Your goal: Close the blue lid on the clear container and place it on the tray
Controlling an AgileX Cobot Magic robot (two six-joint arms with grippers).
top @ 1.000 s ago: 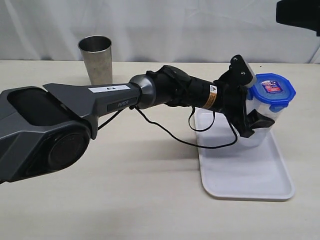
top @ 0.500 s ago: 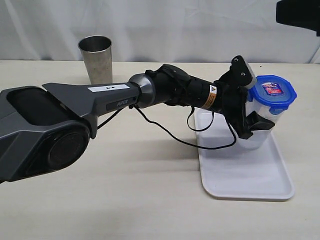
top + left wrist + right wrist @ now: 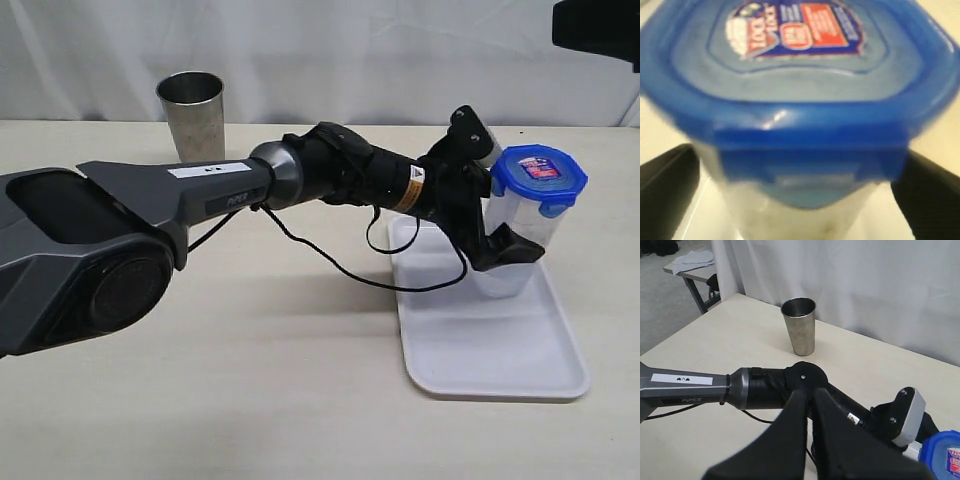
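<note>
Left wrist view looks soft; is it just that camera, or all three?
Left wrist view: the blue lid sits too close, blurred, a glare streak on its rim. Exterior view: sharp, evenly lit. Right wrist view: steel cup crisp, right tool soft.

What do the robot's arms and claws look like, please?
The left arm is a boxy dark grey link with a white label and PiPER lettering, a silver ring, then a black wrist bearing a yellow warning sticker. A loose black cable loops beneath. The left claw and right claw have black tapered fingers.
</note>
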